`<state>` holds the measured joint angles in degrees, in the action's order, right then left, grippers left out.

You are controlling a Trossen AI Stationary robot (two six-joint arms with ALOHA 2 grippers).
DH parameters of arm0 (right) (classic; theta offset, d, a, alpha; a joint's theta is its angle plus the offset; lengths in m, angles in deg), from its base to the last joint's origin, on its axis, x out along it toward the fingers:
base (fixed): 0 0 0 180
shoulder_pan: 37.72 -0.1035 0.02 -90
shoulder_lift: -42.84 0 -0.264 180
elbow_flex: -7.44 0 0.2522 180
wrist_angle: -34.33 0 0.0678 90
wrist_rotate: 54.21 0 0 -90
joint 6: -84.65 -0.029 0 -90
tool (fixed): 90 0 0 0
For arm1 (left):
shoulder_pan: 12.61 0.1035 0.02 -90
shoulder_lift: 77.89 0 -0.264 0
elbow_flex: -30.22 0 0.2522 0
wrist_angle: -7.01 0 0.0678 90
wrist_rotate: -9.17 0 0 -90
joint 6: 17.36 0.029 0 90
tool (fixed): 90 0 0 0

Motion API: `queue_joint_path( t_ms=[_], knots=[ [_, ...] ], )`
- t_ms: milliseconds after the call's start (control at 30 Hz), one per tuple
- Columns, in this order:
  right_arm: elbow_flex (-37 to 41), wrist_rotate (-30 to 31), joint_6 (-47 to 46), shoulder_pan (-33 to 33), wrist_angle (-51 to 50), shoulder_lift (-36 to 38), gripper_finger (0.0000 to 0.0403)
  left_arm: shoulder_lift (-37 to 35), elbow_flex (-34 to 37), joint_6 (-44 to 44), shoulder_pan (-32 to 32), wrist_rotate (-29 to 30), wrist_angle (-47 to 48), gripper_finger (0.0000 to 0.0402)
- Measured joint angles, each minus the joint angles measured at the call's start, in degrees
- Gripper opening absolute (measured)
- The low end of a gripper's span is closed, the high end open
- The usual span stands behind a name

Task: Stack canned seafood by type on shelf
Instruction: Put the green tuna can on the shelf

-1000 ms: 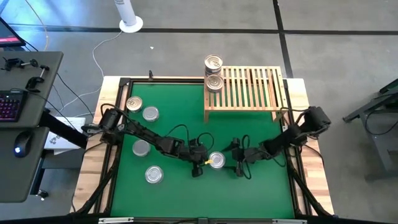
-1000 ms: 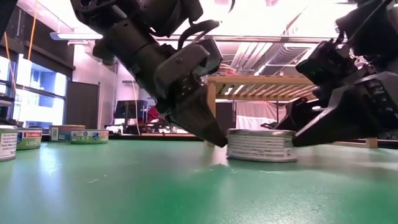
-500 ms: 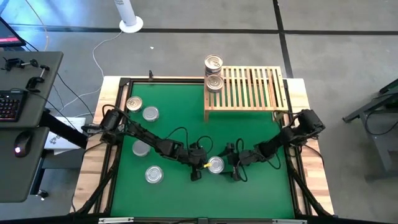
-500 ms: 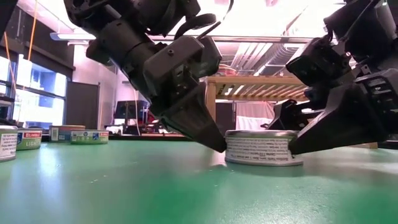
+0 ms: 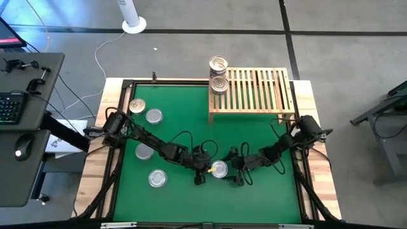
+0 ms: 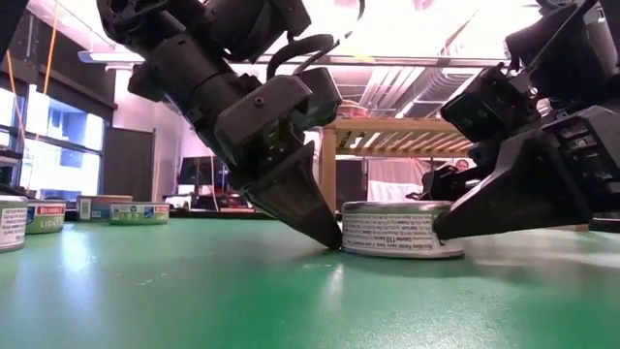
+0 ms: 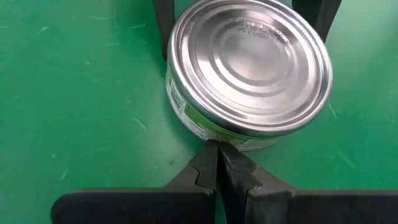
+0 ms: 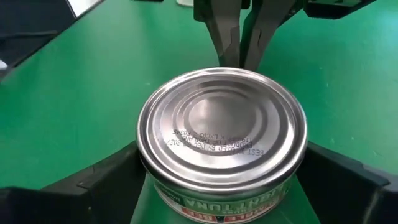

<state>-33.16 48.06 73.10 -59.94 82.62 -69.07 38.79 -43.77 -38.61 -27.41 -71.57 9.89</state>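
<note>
So far only two tins (image 5: 218, 74) are on the shelf (image 5: 254, 89), both at its far left corner, one behind the other; whether they are the same type I cannot tell. Four tins (image 5: 147, 140) wait on the left part of the green mat (image 5: 254, 137), and one more tin (image 5: 220, 168) lies upside down near the middle front, so most of the sorting is left to do. This middle tin is the one in work. The left gripper (image 5: 202, 170) has its fingers pressed together and the tips touch the tin's side wall at mat level. The right gripper (image 8: 217, 180) is spread wide, with one finger on each side of the tin, and seems not clamped on it yet, so I judge the tin is about to be taken. The shelf has much free room on its slats toward the right. Between the tin and the shelf the mat is bare, so the way is open. The right arm lies close to the mat's right edge, and the shelf's front edge is raised, so the tin must be lifted over it.
</note>
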Motion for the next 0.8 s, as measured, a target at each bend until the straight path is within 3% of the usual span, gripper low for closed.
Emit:
queue_joint_path(
  t_ms=[367,500,633,800],
  knots=[
    [2.2,-0.4,-2.7,-0.8,2.9,0.0,0.0357,-0.3,-0.3,-0.5,0.0,0.9,0.3,0.0000],
    [3.8,1.7,-4.9,-1.3,3.1,1.1,0.0350,-1.6,-0.9,-1.3,0.3,6.9,6.1,0.0000],
    [6.0,3.8,-5.6,-2.2,0.9,5.0,0.0339,-2.4,-0.9,-1.5,0.0,10.5,10.8,0.0000],
    [6.8,7.1,-4.9,-3.1,-7.8,12.8,0.0318,-2.7,-0.9,-2.2,-0.1,10.8,14.0,0.0000]
  ],
)
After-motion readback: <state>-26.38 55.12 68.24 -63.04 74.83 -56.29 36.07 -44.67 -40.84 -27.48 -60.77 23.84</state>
